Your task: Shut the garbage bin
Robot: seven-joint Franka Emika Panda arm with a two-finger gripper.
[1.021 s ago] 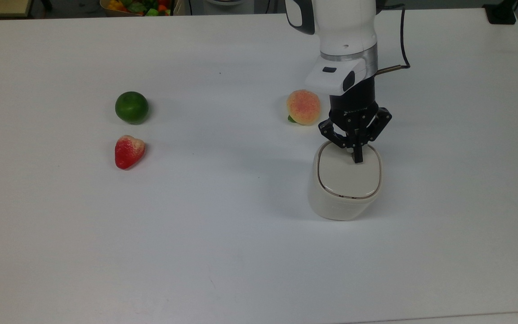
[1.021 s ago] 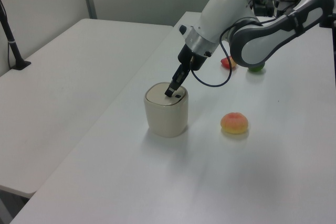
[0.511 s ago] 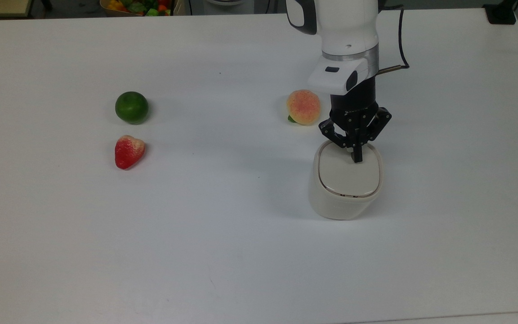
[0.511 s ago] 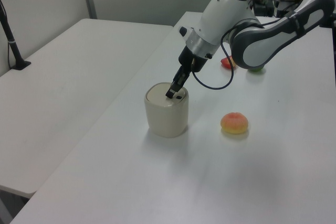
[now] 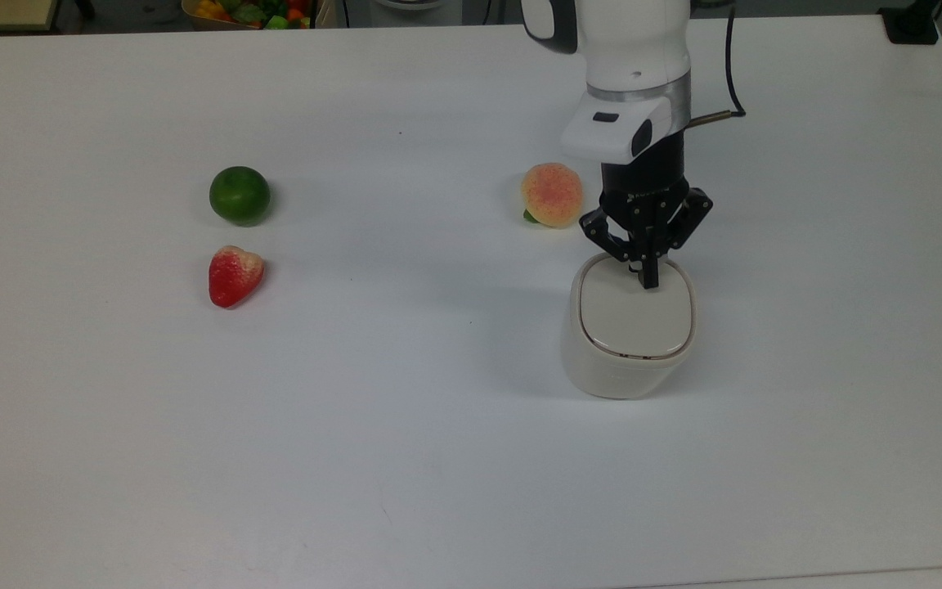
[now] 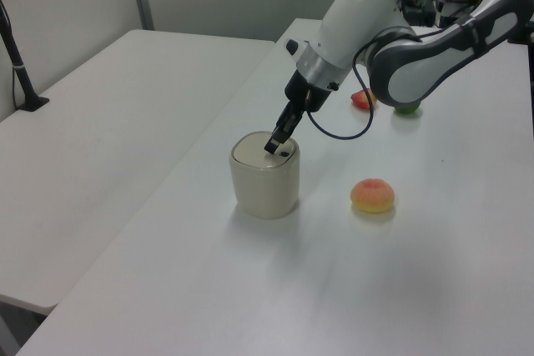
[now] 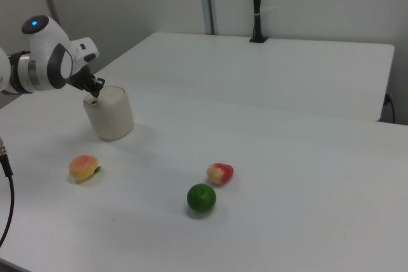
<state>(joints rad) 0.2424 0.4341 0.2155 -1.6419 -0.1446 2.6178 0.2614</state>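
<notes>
The claw [image 5: 648, 281] has its two fingers pressed together with nothing between them, its tip over the far edge of the garbage bin's [image 5: 628, 360] flat lid [image 5: 636, 313], by the small black button [image 6: 284, 154] seen in the left view. Against half a second ago it has drawn slightly toward the top view's upper edge, so the tip now sits nearer the lid's rim. The lid lies flat and shut on the cream-white body, as it did before, and the bin has not shifted. It stands on the white surface [image 5: 405, 458] toward the top view's right. A peach [image 5: 552, 195] rests just beside the arm, up and left of the bin. Well apart on the top view's left lie a lime [image 5: 239, 195] and a strawberry [image 5: 234, 276], both unmoved
</notes>
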